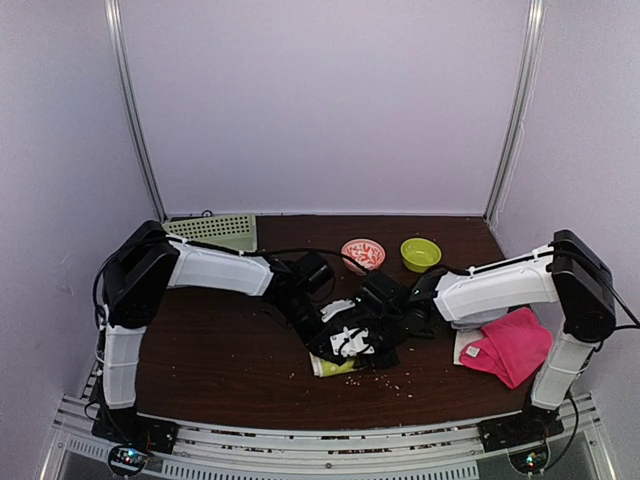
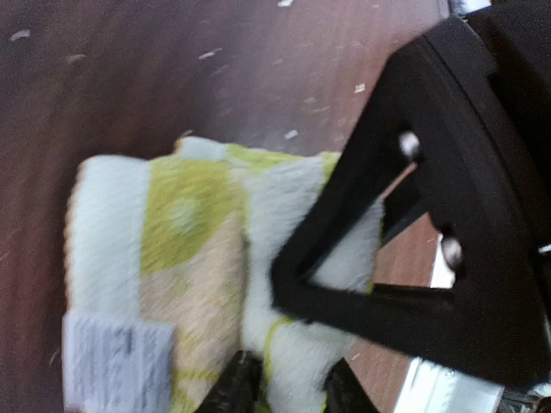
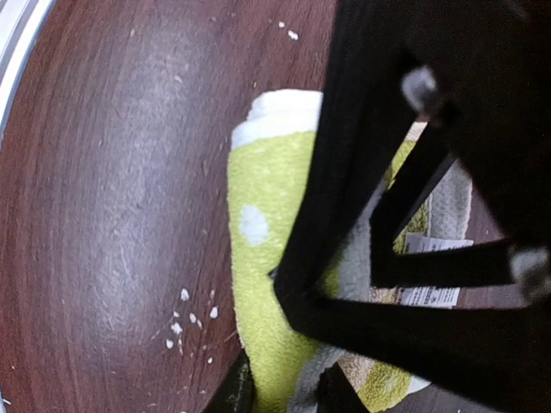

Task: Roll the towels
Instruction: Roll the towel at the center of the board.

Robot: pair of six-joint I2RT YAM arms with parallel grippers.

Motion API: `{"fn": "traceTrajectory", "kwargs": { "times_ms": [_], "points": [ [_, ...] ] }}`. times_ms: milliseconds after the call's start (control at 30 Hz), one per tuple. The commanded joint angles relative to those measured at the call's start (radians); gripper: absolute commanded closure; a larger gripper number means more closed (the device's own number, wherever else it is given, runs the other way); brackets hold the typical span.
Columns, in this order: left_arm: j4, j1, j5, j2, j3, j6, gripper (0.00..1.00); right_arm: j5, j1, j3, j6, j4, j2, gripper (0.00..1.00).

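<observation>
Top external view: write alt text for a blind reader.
Left gripper and right gripper meet over a yellow towel on a dark table. A pink towel lies at right; green bowl, patterned dish and green basket sit behind.

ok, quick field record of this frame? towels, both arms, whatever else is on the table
yellow towel: near-centre of table, folded or partly rolled, white tag showing
pink towel: right side by the right arm's base, crumpled, nothing on it
left fingers: either side of yellow towel; grip unclear
right fingers: either side of yellow towel; grip unclear
other: green basket back left; patterned bowl, green bowl at back
debris: crumbs near yellow towel
</observation>
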Motion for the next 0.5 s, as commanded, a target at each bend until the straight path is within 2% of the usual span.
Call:
{"fn": "traceTrajectory", "kwargs": {
  "times_ms": [0, 167, 300, 467],
  "points": [
    [0.04, 0.017, -0.368, -0.199, -0.125, -0.017, 0.61, -0.115, -0.017, 0.087, 0.011, -0.172, 0.089, 0.83],
    [0.132, 0.028, -0.561, -0.436, -0.287, -0.11, 0.51, -0.227, -0.058, 0.235, 0.085, -0.359, 0.228, 0.84],
    [0.205, 0.015, -0.64, -0.606, -0.407, -0.19, 0.49, -0.325, -0.111, 0.37, 0.135, -0.488, 0.36, 0.86],
    [0.324, -0.071, -0.712, -0.806, -0.534, -0.109, 0.5, -0.34, -0.146, 0.514, 0.172, -0.595, 0.487, 0.86]
  ]
}}
